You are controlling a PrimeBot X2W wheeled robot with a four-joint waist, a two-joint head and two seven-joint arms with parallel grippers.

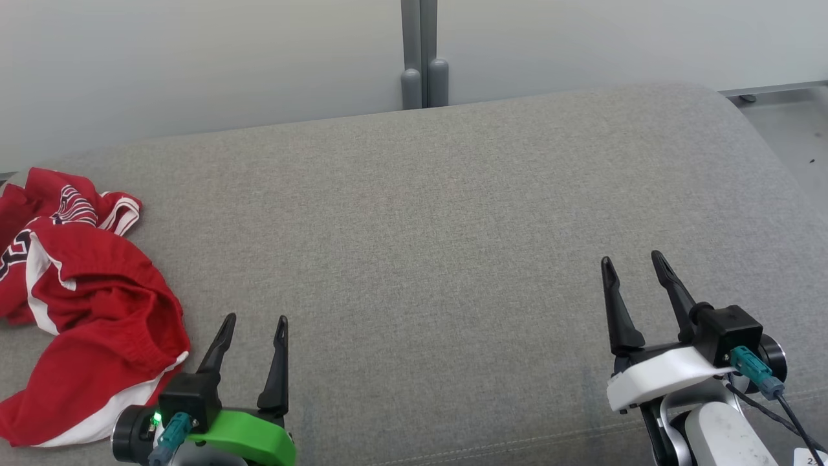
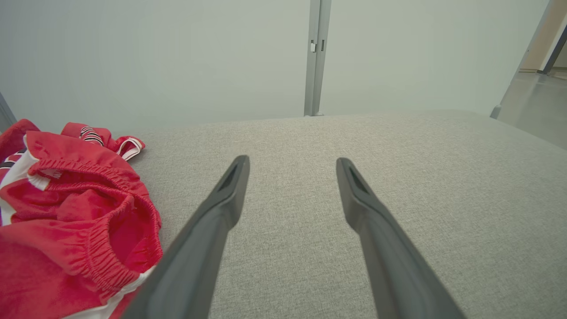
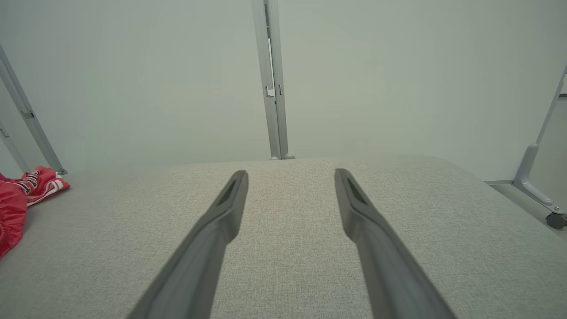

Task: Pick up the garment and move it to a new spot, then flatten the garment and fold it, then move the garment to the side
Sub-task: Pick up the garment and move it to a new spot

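grey cushion (image 1: 453, 226): red garment (image 1: 97, 323) bunched beside left jaws (parted).

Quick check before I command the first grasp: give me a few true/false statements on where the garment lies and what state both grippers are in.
1. The red garment lies at the robot's left end of the grey cushion. True.
2. The left gripper is shut on the garment. False: it is open and holds nothing, with the cloth beside it on its left.
3. The right gripper is open over bare cushion. True.
4. The garment is spread flat and folded. False: it is bunched up, with its elastic waistband showing in the left wrist view.
5. A grey post stands against the wall behind the cushion's far edge. True.
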